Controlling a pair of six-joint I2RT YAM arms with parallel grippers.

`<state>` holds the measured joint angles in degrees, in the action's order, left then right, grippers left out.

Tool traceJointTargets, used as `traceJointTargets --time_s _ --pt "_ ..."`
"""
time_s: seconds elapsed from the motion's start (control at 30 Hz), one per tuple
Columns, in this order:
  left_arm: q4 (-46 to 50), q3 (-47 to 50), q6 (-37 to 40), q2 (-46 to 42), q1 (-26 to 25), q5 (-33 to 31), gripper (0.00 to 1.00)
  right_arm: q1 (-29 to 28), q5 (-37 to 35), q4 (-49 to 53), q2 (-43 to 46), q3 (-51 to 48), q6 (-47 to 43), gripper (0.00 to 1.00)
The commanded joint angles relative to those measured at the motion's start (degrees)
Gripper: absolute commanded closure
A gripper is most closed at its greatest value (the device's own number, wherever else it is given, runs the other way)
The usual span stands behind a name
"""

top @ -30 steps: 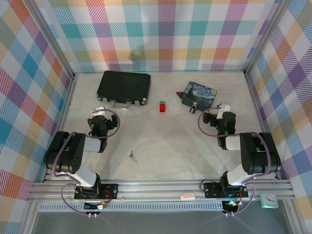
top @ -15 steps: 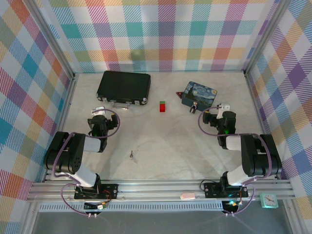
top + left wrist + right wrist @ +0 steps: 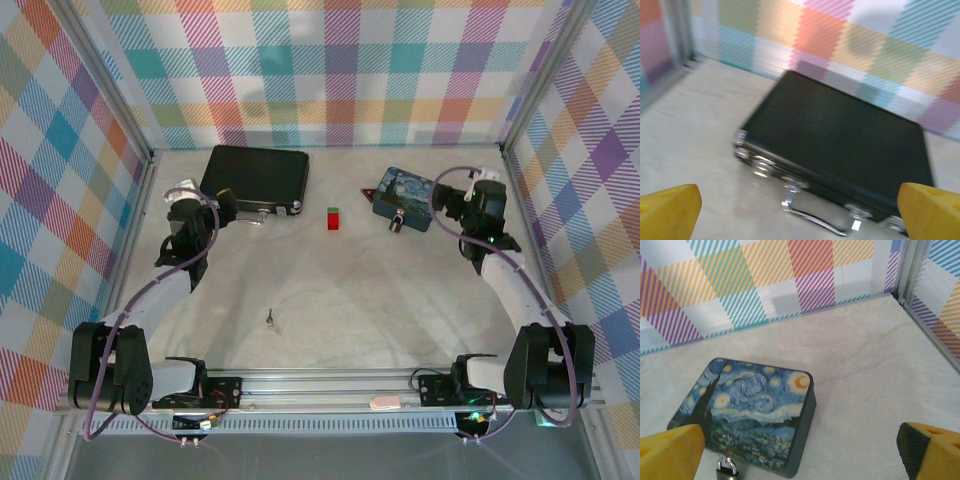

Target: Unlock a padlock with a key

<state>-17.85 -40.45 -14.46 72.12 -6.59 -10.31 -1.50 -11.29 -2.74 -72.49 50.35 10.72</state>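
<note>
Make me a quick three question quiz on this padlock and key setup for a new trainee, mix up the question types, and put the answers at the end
1. True or false: the key is held in the left gripper.
2. Pick one. The padlock is: A) lying beside the key, B) at the front wall of the painted tin, C) clamped in a gripper.
3. Fill in the blank: the right gripper faces the tin with its jaws ____.

Key: 1 false, since the key lies loose, apart from both grippers. 2 B. 3 open.
</note>
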Motion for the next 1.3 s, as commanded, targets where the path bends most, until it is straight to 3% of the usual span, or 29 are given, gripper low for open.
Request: traceJointTargets --time_s 0.0,0.17,0.43,0.73,0.87,1.03,1.27 --pt "6.5 -1.1 -10.6 3.3 -1.1 13.7 0.00 0.3 1.0 9.9 -6.3 7.3 0.5 0.01" --pt "2.3 0.8 -17.7 5.9 -3.8 20.5 0.00 0.5 6.0 20.1 -21.4 25.1 -0.6 0.01" --pt "5.7 2.0 -17.7 3.3 -9.7 17.0 0.00 0.4 19.4 30.3 -44.1 51.1 -1.4 0.01" --pt "5.3 2.6 -16.8 1.1 -11.8 15.2 0.00 -2.9 17.0 42.9 -60.3 73.1 -10.1 0.01" --pt "5.0 2.1 -17.1 1.1 -11.8 14.5 0.00 -5.8 14.9 45.8 -62.9 75.7 -14.8 0.01" --pt "5.5 1.2 -17.3 1.0 -11.8 14.6 0.00 -7.3 20.0 46.1 -62.9 73.0 -15.8 0.01" --pt "6.4 2.4 -17.2 -0.9 -11.8 13.7 0.00 -11.8 21.3 40.8 -55.9 59.0 -17.7 0.03"
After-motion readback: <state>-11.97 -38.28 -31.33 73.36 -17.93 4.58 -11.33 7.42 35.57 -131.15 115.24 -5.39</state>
